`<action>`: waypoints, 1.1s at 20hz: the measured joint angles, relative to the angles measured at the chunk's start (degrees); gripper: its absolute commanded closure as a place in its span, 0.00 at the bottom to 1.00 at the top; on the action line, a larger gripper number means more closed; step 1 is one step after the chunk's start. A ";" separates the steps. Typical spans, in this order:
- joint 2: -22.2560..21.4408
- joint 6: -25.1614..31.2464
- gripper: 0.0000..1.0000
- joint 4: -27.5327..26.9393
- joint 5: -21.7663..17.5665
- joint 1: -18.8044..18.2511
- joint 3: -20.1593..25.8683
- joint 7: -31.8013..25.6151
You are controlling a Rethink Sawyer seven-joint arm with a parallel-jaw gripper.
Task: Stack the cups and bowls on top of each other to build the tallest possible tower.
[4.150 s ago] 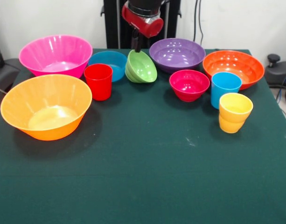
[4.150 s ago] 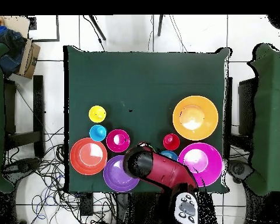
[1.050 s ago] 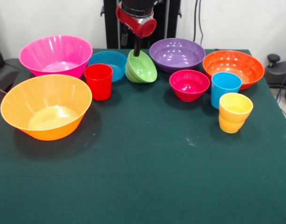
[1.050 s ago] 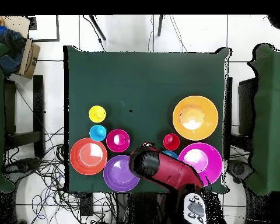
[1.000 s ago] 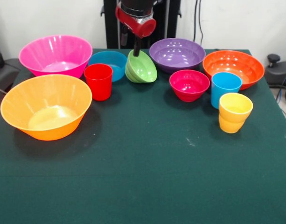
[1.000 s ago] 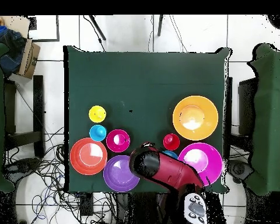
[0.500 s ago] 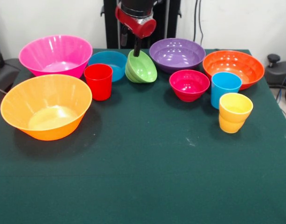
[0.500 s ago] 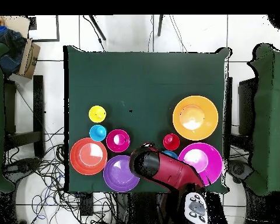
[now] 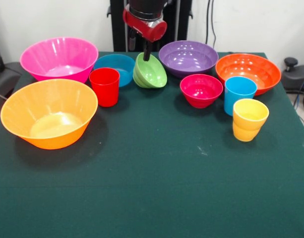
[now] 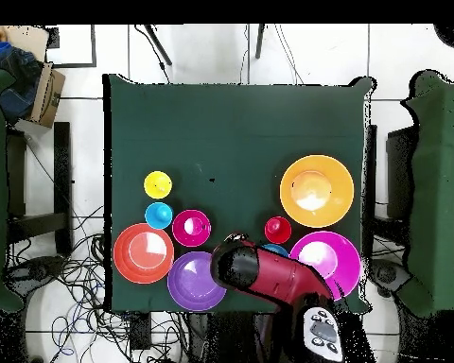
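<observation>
Front view, green surface (image 9: 156, 178): ten pieces, none stacked

Large pink bowl (image 9: 59, 58) at 10 o'clock, upright. Large yellow-orange bowl (image 9: 49, 119) at 9 o'clock, just in front of it, upright. Small blue bowl (image 9: 115, 68) beside the pink one, partly behind red cup (image 9: 104, 87)

Small green bowl (image 9: 150, 71) at 12 o'clock, tipped on its side, mouth facing right, leaning by the blue bowl. Dark fingers (image 9: 147, 51) under the red arm head (image 9: 145, 24) reaching down to the green bowl's upper rim; whether clamped on the rim or merely at it: cannot tell

Purple bowl (image 9: 188, 58) at 1 o'clock, upright. Orange bowl (image 9: 248, 72) at 2 o'clock, upright. Small crimson-pink bowl (image 9: 201, 90) in front of the purple one. Sky-blue cup (image 9: 239, 94) just before the orange bowl; yellow waisted cup (image 9: 249, 119) just in front of the blue cup, overlapping it in the view

Overhead view: arm (image 10: 269, 275) covering the green bowl and most of the blue bowl; fingers hidden
</observation>
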 measured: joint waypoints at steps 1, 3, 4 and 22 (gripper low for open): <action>0.00 0.00 0.00 -0.04 -0.59 -0.30 0.32 0.00; -0.05 -0.01 0.00 -0.37 -3.25 -1.63 1.69 0.00; -0.07 0.01 0.00 -0.45 -3.83 -1.89 2.00 0.00; -3.90 0.12 0.00 -1.41 -18.01 -10.97 12.69 0.00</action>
